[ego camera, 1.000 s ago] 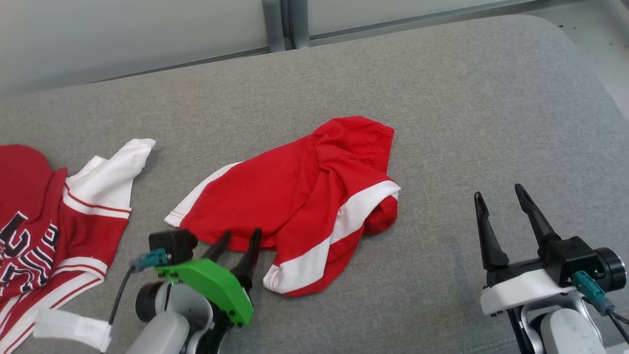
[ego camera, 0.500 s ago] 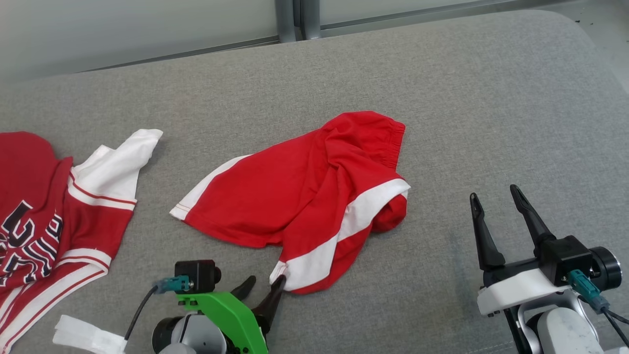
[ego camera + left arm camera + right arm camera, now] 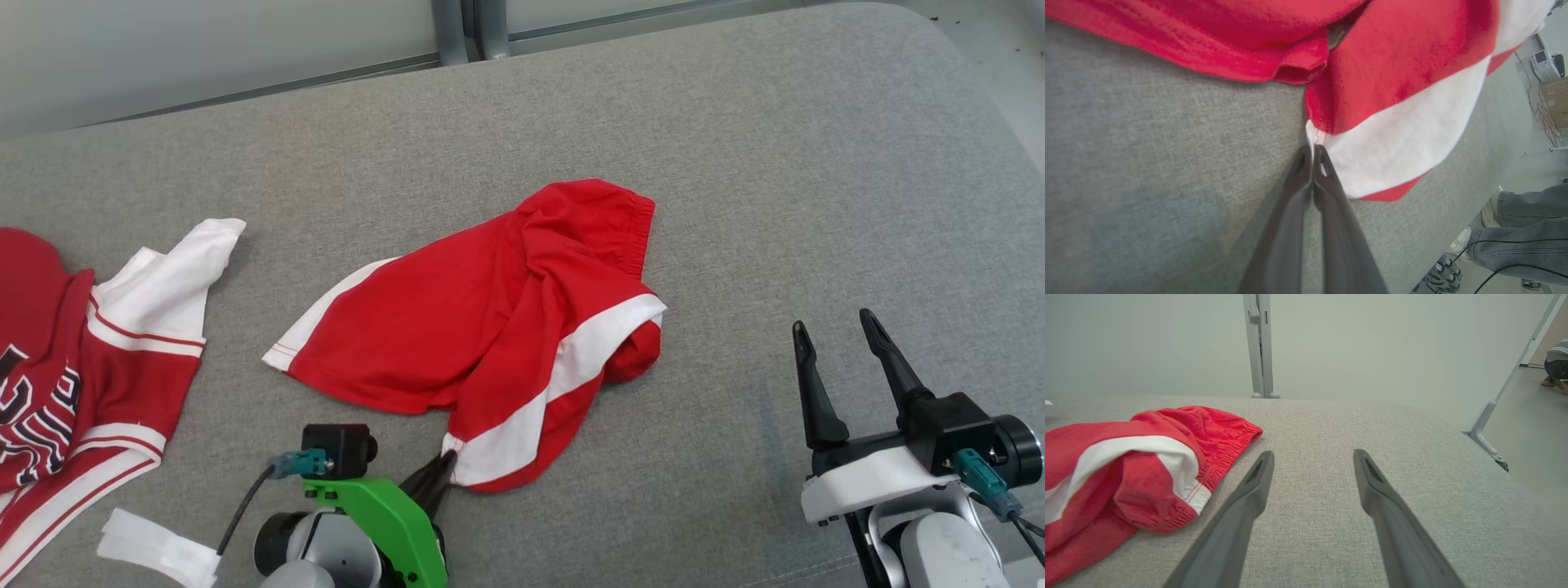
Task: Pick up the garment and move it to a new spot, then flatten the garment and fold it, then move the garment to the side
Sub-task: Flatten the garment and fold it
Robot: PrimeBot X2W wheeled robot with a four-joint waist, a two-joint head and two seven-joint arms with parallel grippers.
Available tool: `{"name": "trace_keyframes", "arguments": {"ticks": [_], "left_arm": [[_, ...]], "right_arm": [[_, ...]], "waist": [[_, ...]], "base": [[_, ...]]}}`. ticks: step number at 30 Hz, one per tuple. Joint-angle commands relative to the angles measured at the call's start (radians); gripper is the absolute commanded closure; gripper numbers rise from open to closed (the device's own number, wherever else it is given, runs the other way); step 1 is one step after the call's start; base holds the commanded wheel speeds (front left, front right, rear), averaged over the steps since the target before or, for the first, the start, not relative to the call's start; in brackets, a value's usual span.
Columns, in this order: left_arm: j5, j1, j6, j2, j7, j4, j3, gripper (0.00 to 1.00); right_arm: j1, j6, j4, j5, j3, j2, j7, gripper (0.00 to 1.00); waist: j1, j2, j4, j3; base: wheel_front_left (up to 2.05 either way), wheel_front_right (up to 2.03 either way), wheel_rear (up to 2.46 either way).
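The red shorts lie crumpled on the grey cushion, one leg flopped over the other, with the waistband at the end farthest from my left gripper. That gripper is at the nearest corner of the white-striped leg hem. In the left wrist view its fingers are pressed together with only the very tip of the white corner caught between them. My right gripper has its fingers spread and holds nothing. It is well off to the side, and the waistband bulge lies ahead of it and to its left.

The bite worries me. It looks thin, so a quick lift could pull the corner straight out. Even if it holds, carrying by one corner would let the rest hang and twist, which makes flattening harder.

A red and white jersey lies beyond the left gripper's outer side, so a drag that way could catch it. A person's leg stands past the cushion edge, so I'd keep swings short.
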Motion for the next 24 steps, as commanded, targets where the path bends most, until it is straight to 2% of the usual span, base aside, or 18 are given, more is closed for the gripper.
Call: {"name": "trace_keyframes", "arguments": {"ticks": [1,5,10,15,18,22,23,24], "left_arm": [[0.007,0.008,0.016,0.014,-0.017,-0.018,0.013,1.0],[0.008,0.045,0.048,0.047,-0.053,-0.104,0.052,1.0],[-0.009,0.111,0.117,0.102,-0.094,-0.228,0.136,1.0],[-0.028,0.169,0.163,0.147,-0.106,-0.272,0.195,1.0],[-0.024,0.186,0.177,0.147,-0.131,-0.254,0.214,1.0],[-0.04,0.191,0.168,0.122,-0.158,-0.225,0.217,1.0],[-0.042,0.189,0.166,0.116,-0.164,-0.219,0.218,0.84],[-0.04,0.187,0.163,0.116,-0.168,-0.213,0.218,0.53]], "right_arm": [[0.008,0.0,0.002,0.004,-0.004,0.002,-0.005,0.0],[0.014,0.0,0.002,0.004,-0.004,0.005,-0.005,0.0],[0.014,0.0,0.003,0.006,0.0,0.007,-0.004,0.0],[0.007,0.0,0.006,0.003,0.011,0.007,-0.004,0.0],[0.002,0.0,0.006,0.003,0.013,0.007,-0.004,0.0],[-0.001,0.0,0.011,0.004,0.019,0.006,-0.004,0.0],[0.0,0.0,0.012,0.004,0.02,0.005,-0.004,0.0],[0.0,0.0,0.013,0.004,0.02,0.005,-0.004,0.0]], "waist": [[0.0,0.0023,0.005,-0.002],[0.0,0.0023,0.024,-0.007],[0.0,0.0023,0.045,-0.011],[0.0,0.0023,0.064,-0.005],[0.0,0.0023,0.068,-0.001],[0.0,0.0023,0.07,0.003],[0.0,0.0023,0.069,0.004],[0.0,0.0023,0.068,0.004]], "base": [[0.0,0.0,0.0],[0.0,0.0,0.0],[0.0,0.0,0.0],[0.0,0.0,0.0],[0.0,0.0,0.0],[0.0,0.0,0.0],[0.0,0.0,0.0],[0.0,0.0,0.0]]}}
